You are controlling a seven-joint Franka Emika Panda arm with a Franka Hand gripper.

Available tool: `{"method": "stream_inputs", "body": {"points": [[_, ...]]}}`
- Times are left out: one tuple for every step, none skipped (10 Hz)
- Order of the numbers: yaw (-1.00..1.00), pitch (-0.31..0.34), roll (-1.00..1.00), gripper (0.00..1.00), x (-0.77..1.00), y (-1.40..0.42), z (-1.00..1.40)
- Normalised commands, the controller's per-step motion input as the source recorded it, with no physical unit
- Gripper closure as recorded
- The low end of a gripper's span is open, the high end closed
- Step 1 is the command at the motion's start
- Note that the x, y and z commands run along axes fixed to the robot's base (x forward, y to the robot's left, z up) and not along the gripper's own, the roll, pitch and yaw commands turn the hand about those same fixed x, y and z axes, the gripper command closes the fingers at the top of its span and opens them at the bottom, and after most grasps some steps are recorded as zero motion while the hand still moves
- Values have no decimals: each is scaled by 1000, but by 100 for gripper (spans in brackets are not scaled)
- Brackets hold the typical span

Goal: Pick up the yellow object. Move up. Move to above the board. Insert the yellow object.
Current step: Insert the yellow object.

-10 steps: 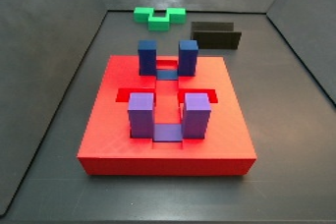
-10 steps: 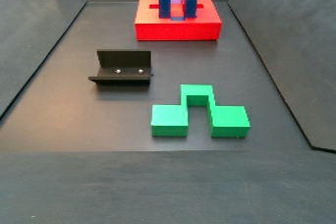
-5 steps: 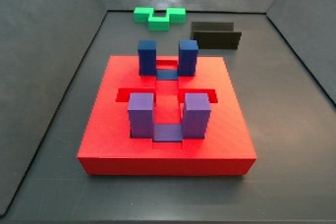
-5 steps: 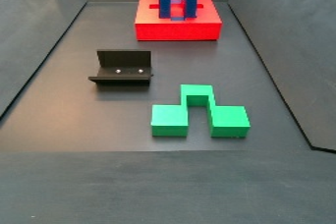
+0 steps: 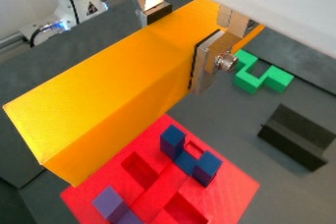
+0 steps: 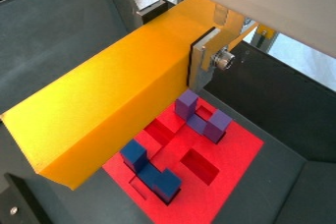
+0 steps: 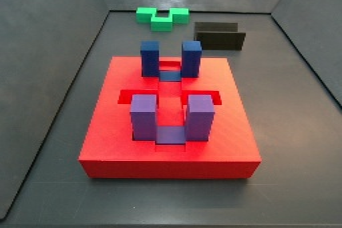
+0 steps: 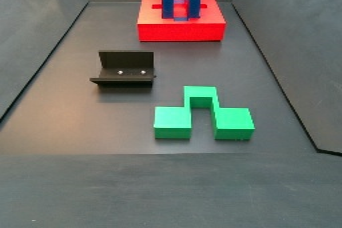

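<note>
My gripper [image 5: 178, 39] is shut on the yellow object [image 5: 112, 95], a long yellow-orange bar, and holds it high above the floor; both wrist views show it [image 6: 112, 100]. One silver finger [image 5: 210, 59] presses the bar's side. The board [image 5: 164, 184], a red slab with blue and purple posts, lies below the bar in both wrist views [image 6: 197, 164]. In both side views the board [image 7: 170, 122] [image 8: 181, 19] shows without the gripper or the bar, which are out of those views.
A green block [image 8: 201, 117] lies on the dark floor, also seen in a wrist view [image 5: 262, 74] and a side view [image 7: 163, 15]. The fixture [image 8: 124, 69] stands near it [image 7: 221, 37] [image 5: 300, 135]. Grey walls enclose the floor.
</note>
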Motion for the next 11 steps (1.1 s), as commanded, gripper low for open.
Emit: {"method": "stream_inputs", "body": {"points": [[-131, 0, 150, 100, 491, -380, -520], [-89, -17, 196, 100, 63, -289, -826], [0, -81, 131, 100, -77, -209, -897], [103, -143, 26, 100, -40, -163, -791], [300, -83, 0, 100, 0, -89, -814], [477, 0, 0, 100, 0, -106, -789], [549, 19, 13, 100, 0, -6, -643], [569, 20, 0, 100, 0, 26, -491], [323, 60, 0, 100, 34, 0, -409], [117, 77, 39, 100, 51, -123, -380], [-43, 60, 77, 100, 0, -191, -346]]}}
